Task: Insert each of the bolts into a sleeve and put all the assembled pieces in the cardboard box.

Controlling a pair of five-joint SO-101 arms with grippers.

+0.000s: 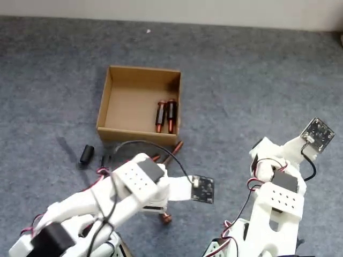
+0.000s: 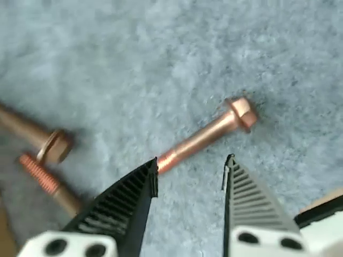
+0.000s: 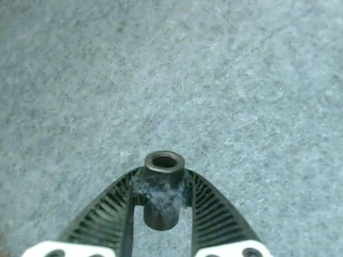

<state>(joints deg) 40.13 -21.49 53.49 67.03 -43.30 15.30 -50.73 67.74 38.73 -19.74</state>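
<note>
Grey all over here: the worktop [image 1: 252,75] wears a short, fuzzy covering, mottled light and dark, and it runs from edge to edge. Up at 12 o'clock a pale band [image 1: 214,9] stretches the full width along the far edge; wall or bare board, hard to say. One tiny white speck [image 1: 148,31] sits on the grey toward 11 o'clock. The light is soft and even, shadows faint and short. Close in, both wrist views show that same fuzzy grey nap.
</note>
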